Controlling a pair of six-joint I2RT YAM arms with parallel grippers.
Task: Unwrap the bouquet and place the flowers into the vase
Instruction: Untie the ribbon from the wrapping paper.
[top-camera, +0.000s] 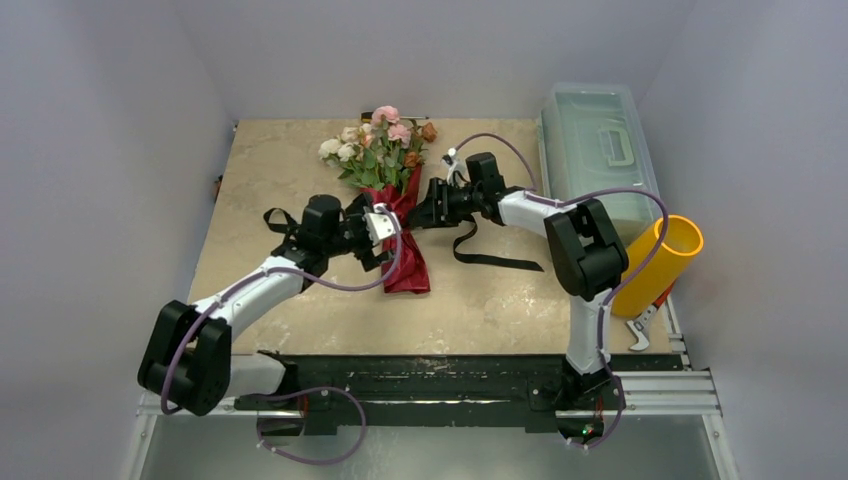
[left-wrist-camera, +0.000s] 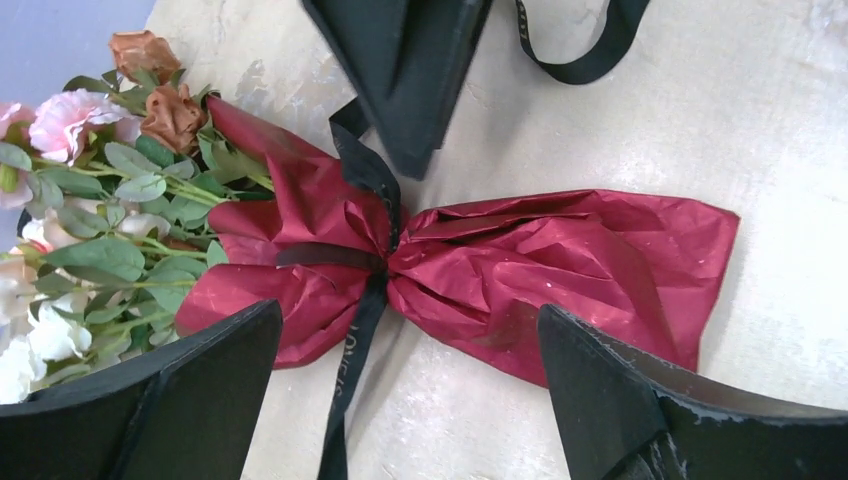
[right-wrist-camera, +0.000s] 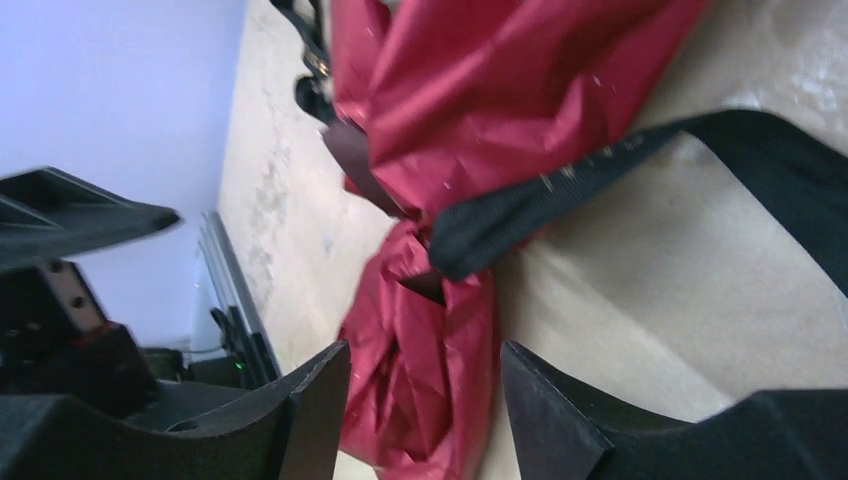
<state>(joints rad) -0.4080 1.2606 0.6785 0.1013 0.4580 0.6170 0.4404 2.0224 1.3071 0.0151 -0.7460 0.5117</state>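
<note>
bouquet (left-wrist-camera: 470, 255) flat, tied waist between the wide-spread left claw (left-wrist-camera: 408, 312) tips

**Arms and frame edges mask the bouquet**

Seen from above, the left gripper (top-camera: 383, 238) covers the tied waist of the bunch of cream and pink roses wrapped in crinkled maroon paper (top-camera: 388, 172). The right arm's black elbow (top-camera: 585, 250) hides part of the tall yellow-orange cylinder vase (top-camera: 652, 272). The small white-and-red object (top-camera: 640, 330) beneath the vase is too small to identify.

In the left wrist view, the blooms run off the left edge. The print on the black ribbon (left-wrist-camera: 350, 360) is unreadable.

The right wrist view is blurred, and whether the right gripper (right-wrist-camera: 425, 365) pinches the paper cannot be told.
</note>
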